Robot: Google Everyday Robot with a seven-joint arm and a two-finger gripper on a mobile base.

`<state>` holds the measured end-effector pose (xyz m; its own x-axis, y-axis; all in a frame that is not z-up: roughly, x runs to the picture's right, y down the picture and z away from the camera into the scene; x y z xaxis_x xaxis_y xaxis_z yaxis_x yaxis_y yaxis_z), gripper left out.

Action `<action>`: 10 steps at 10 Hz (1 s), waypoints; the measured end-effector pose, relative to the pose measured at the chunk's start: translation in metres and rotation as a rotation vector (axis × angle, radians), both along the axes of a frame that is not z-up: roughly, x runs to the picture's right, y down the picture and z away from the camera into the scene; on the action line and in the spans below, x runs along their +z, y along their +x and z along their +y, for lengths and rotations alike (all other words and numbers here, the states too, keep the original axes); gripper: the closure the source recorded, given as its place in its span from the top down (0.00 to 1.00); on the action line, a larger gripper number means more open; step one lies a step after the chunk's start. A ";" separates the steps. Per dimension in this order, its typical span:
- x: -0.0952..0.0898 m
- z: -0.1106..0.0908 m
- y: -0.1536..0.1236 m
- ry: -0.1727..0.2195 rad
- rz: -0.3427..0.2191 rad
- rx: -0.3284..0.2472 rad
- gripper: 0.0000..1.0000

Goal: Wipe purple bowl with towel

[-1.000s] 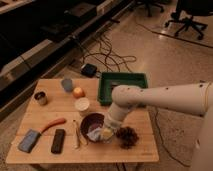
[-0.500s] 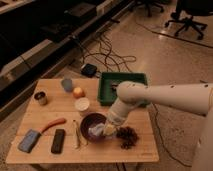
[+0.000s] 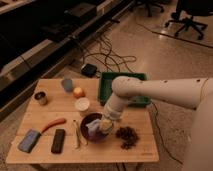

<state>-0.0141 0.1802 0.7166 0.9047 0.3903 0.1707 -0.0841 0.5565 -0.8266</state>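
The purple bowl (image 3: 89,119) sits on the wooden table (image 3: 45,150), right of centre near the front. A pale towel (image 3: 96,126) lies bunched inside the bowl. My gripper (image 3: 105,124) is down at the bowl's right rim, closed on the towel. The white arm (image 3: 150,90) reaches in from the right and hides the bowl's right side.
A green tray (image 3: 122,80) stands at the back right. A white cup (image 3: 82,105), an orange fruit (image 3: 78,92), a grey cup (image 3: 67,84) and a tin (image 3: 40,97) are behind the bowl. A carrot (image 3: 53,124), blue sponge (image 3: 29,140), black bar (image 3: 58,140), utensil (image 3: 76,134) and dark cluster (image 3: 128,135) lie around.
The gripper has shifted slightly within the bowl, moving the towel with it. The bowl and the other objects have stayed put.
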 end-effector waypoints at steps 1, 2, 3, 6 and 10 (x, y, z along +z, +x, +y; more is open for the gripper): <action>0.001 0.000 0.001 -0.001 0.001 0.004 0.00; 0.003 -0.002 0.007 0.003 0.003 0.012 0.00; 0.003 -0.004 0.010 0.004 0.003 0.013 0.00; 0.009 -0.012 0.006 0.002 -0.009 0.009 0.00; 0.017 -0.023 0.001 -0.006 -0.015 0.014 0.00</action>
